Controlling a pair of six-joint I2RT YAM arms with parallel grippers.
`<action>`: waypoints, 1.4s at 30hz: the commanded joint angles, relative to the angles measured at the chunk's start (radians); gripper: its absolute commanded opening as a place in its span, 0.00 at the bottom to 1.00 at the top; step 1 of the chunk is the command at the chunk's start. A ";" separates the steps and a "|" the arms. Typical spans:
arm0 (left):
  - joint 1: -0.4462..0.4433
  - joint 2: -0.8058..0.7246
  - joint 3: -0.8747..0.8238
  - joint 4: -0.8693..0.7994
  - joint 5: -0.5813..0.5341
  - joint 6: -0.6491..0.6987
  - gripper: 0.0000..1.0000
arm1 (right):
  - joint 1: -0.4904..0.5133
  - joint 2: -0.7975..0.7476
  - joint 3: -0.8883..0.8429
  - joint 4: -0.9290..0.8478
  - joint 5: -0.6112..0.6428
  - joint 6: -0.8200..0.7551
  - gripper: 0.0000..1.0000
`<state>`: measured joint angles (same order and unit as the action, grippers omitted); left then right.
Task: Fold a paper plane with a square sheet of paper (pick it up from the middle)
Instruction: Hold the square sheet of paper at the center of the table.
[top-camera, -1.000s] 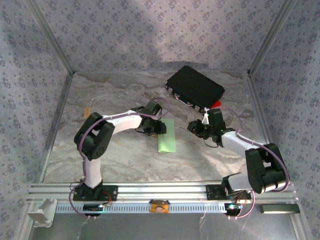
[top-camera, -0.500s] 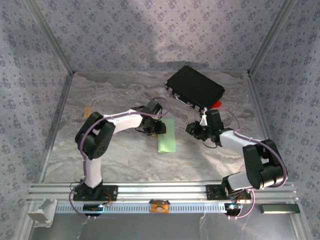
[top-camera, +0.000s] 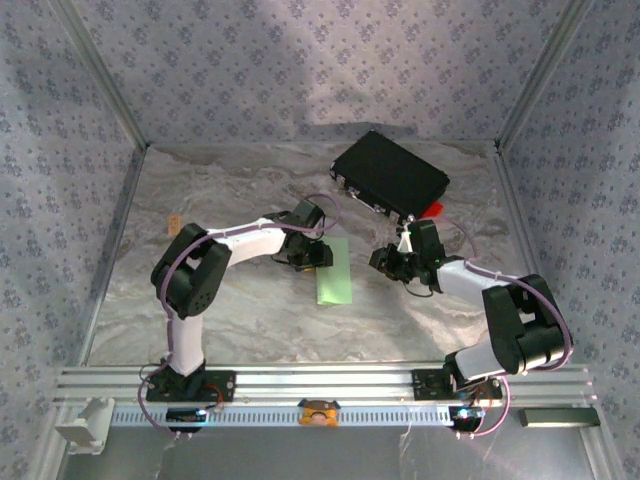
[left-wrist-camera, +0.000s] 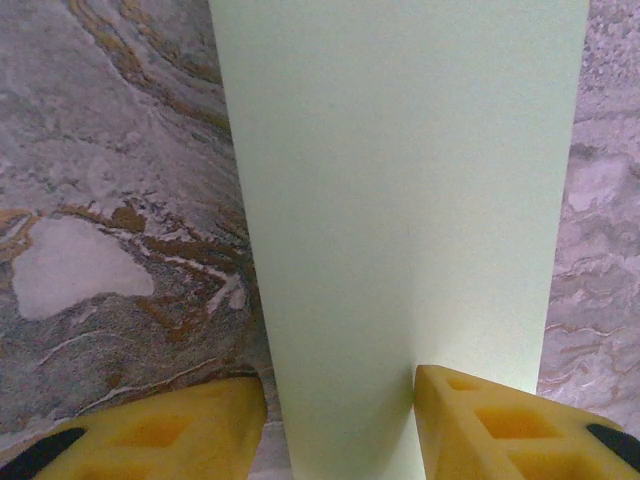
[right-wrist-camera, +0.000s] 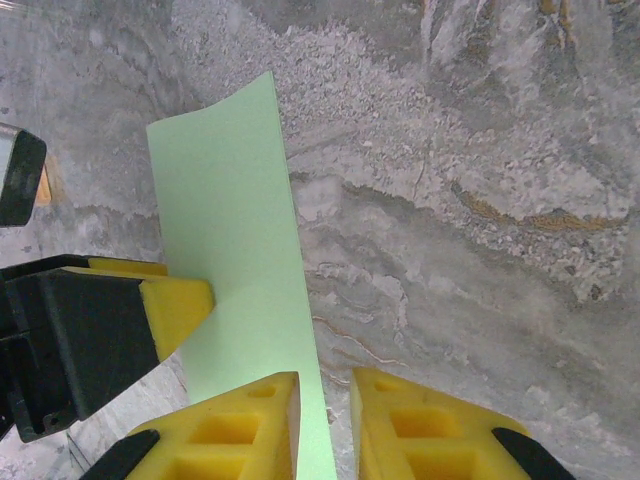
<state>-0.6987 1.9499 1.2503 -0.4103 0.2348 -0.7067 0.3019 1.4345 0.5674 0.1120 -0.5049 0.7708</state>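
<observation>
The square sheet of paper (top-camera: 336, 278) is pale green and lies on the marbled table as a narrow folded strip. My left gripper (top-camera: 312, 257) stands open over its upper left edge. In the left wrist view the sheet of paper (left-wrist-camera: 400, 180) runs between the jaws of the left gripper (left-wrist-camera: 338, 385), one finger (left-wrist-camera: 490, 420) on the sheet and the other on the table. My right gripper (top-camera: 383, 262) hovers just right of the strip, its jaws a narrow gap apart. In the right wrist view the paper (right-wrist-camera: 235, 220) has its right edge lined up with the gap of the right gripper (right-wrist-camera: 325, 385).
A black rectangular case (top-camera: 390, 175) lies at the back right with a small red tab (top-camera: 432, 208) at its near corner. Patterned walls close in the table on three sides. An aluminium rail (top-camera: 330, 380) carries the arm bases along the front.
My right gripper has crept left towards the paper's right edge. The left gripper and the paper have stayed where they were.
</observation>
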 joint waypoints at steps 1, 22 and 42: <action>0.007 0.104 -0.019 0.032 -0.080 -0.001 0.47 | 0.008 0.011 0.023 0.005 -0.011 0.000 0.22; 0.000 0.145 0.000 0.026 -0.083 0.069 0.51 | 0.018 0.019 0.029 0.003 -0.007 0.001 0.23; 0.006 0.144 -0.003 0.015 -0.114 0.055 0.46 | 0.030 0.031 0.036 0.003 -0.007 0.002 0.23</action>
<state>-0.7002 1.9759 1.2869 -0.4564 0.2306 -0.6807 0.3264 1.4548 0.5770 0.1135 -0.5053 0.7708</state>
